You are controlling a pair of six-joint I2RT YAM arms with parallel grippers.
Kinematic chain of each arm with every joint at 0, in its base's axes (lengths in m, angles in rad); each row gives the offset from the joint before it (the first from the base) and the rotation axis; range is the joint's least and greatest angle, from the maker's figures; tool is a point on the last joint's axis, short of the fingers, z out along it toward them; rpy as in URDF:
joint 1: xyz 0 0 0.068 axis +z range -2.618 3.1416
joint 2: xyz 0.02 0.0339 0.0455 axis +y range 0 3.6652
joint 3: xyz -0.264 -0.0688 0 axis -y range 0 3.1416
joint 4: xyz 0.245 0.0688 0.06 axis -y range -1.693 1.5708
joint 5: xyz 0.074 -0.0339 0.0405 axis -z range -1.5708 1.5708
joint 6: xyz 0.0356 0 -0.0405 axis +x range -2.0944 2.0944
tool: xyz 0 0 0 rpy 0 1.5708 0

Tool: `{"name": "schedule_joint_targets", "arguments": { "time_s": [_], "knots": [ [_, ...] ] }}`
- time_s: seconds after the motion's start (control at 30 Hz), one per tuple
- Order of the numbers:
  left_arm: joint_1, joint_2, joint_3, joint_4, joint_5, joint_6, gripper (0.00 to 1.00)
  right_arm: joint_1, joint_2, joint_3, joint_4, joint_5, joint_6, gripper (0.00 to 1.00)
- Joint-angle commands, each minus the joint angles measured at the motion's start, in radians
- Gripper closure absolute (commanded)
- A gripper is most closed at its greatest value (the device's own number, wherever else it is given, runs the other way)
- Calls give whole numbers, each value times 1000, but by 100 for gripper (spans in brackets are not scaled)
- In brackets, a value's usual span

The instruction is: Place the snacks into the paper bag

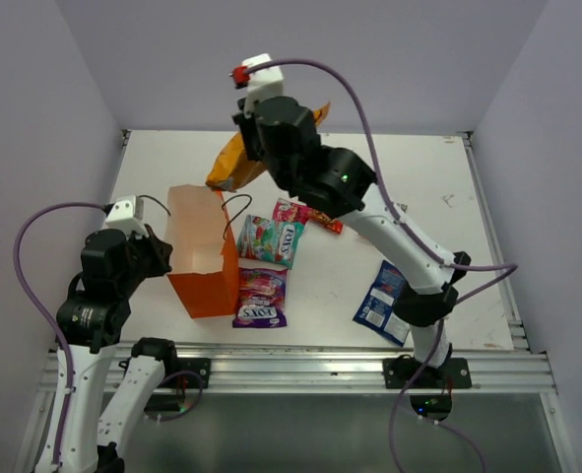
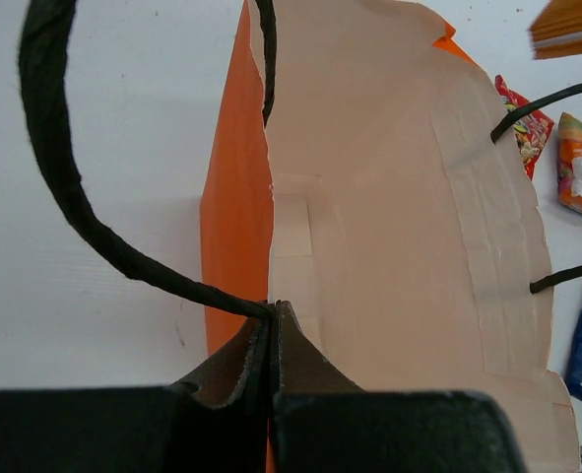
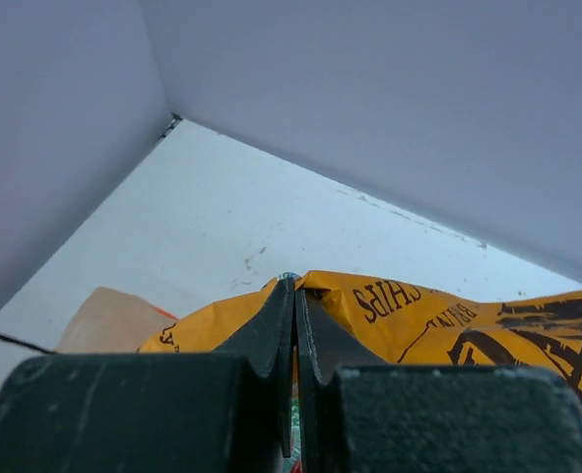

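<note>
The paper bag (image 1: 204, 271) stands upright toward the near-left corner of the surface. The left jaws are shut on its left rim, at the root of a cord handle (image 2: 66, 197). The right jaws are clamped on the Honey Dijon packet (image 1: 233, 166), held aloft just beyond the bag's far end. Recommended procedure: align the packet's long side with the narrow mouth, lower its bottom edge inside (clear of the opposite handle), then release. The left jaws should brace the wall.
</note>
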Motion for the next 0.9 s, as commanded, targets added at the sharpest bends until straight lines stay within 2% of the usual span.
{"name": "schedule_joint_targets", "arguments": {
  "time_s": [0.0,0.23,0.4,0.5,0.63,0.87],
  "knots": [
    [-9,9,31,40,24,12,100,117,17,77,202,55,-179,100],
    [-16,11,30,45,30,12,100,231,57,80,334,38,-256,100],
    [-18,11,24,46,30,11,100,287,53,54,341,44,-288,100],
    [-18,7,24,46,31,11,100,297,42,18,324,57,-294,100],
    [-18,3,25,43,25,12,100,297,10,-139,324,75,-293,100],
    [-18,-3,30,36,19,15,100,297,57,-193,347,103,-360,100]
  ]
}}
